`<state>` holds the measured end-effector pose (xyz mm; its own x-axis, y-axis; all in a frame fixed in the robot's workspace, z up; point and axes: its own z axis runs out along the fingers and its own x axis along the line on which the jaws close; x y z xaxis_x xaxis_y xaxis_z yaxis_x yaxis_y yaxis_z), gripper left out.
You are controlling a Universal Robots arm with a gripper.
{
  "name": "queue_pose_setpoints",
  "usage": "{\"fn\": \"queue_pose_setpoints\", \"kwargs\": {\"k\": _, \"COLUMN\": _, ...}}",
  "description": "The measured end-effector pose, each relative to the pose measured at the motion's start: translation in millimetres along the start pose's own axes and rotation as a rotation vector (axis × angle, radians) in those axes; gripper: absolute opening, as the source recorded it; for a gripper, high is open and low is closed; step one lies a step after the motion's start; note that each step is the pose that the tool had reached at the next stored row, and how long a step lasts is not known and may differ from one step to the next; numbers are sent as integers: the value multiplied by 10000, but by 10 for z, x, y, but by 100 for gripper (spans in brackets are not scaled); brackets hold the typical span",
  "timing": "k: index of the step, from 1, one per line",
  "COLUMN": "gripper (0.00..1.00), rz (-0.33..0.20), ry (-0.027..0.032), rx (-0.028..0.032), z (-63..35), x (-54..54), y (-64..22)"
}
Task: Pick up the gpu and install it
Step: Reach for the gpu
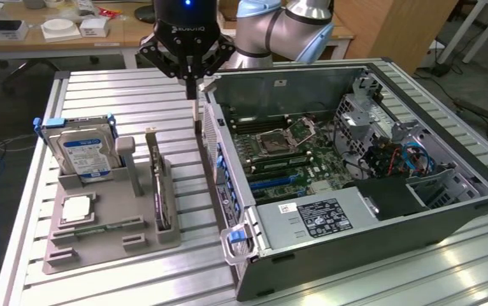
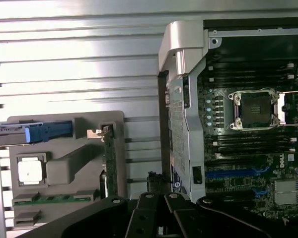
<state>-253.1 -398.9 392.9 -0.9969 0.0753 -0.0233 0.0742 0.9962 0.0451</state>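
Hovering w/ my claw (image 1: 191, 89) pinched shut, empty, beside the pc case (image 1: 295, 86). Gpu (image 1: 157, 191) stands on edge in gray holder (image 1: 99, 250). Prob light, stiff, fragile, so I'd pinch its top edge.

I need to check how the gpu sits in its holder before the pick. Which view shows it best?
The exterior view: the gpu stands on edge in a slot of the gray holder, its whole length visible from the side. The wrist view looks down on it, giving little more than its thin top edge.
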Motion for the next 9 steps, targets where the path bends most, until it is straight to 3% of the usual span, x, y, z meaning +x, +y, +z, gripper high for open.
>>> {"fn": "queue_pose_setpoints", "kwargs": {"k": 9, "gripper": 10, "rz": -1, "ry": -1, "rx": 0, "z": -1, "x": 93, "y": -7}}
